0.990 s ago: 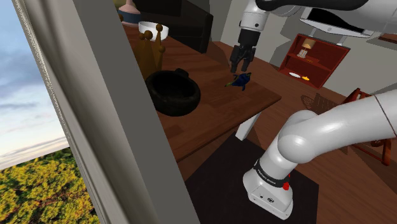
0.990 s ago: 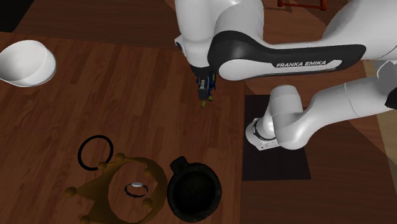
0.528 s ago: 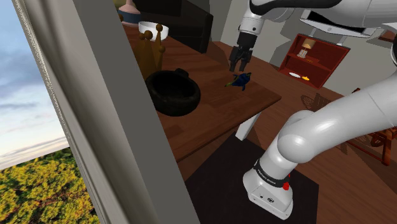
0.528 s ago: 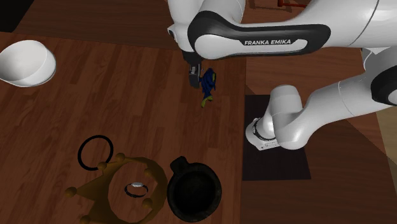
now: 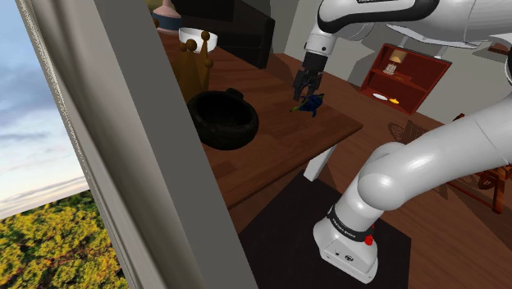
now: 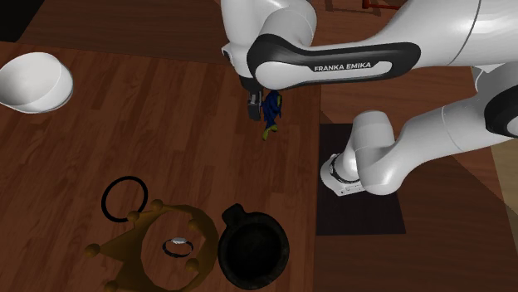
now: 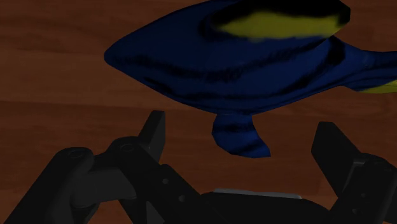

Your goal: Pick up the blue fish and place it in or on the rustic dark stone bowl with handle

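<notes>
Blue fish point(image 7: 235, 57) lies flat on wooden table point(image 5: 271, 141), just below gripper point(image 7: 242, 127). Fingers apart, nothing held. Fish's long axis runs finger to finger, so closing would likely squeeze lengthwise. Dark bowl point(image 5: 223, 120) well apart.

A dark brown wooden table point(image 6: 166, 124) carries everything. The blue fish point(image 6: 271, 108) — marked with yellow — lies on bare wood near the table edge that faces the stand. The black bowl with a handle point(image 6: 253, 249) stands well apart from it, just beside a gold crown point(image 6: 137, 240) that encircles a small pale ring point(image 6: 165, 245). A thin black ring point(image 6: 105, 199) lies just beside the crown. A white bowl point(image 6: 33, 81) sits well apart, at the second exterior view's left.
</notes>
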Robot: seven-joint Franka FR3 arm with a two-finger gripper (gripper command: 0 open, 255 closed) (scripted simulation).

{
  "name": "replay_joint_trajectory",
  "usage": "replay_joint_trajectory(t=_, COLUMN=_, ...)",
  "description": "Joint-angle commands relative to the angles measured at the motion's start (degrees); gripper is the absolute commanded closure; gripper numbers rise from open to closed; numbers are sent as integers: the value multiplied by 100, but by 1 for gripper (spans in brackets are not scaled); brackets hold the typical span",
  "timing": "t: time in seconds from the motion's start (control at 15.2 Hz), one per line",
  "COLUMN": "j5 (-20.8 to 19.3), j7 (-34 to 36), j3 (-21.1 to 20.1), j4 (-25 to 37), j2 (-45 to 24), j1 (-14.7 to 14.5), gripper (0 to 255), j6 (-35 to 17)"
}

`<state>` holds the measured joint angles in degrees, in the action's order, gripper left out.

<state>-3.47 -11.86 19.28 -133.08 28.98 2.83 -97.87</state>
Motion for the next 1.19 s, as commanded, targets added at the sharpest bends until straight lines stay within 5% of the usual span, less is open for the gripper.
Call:
replay_joint_trajectory(t=0.0, j5=-1, j7=-1, j3=1, j4=-15, j2=-1, j1=0, gripper=0, j6=-18)
replay_joint_trajectory(t=0.26, j5=0, j7=0, j3=1, j4=-14, j2=-1, j1=0, gripper=0, j6=-16)
replay_joint_trajectory(t=0.33, j5=0, j7=0, j3=1, j4=-14, j2=-1, j1=0, gripper=255, j6=-16)
replay_joint_trajectory(t=1.12, j5=13, j7=16, j3=-24, j4=204, j2=13, j1=-9, gripper=255, j6=215)
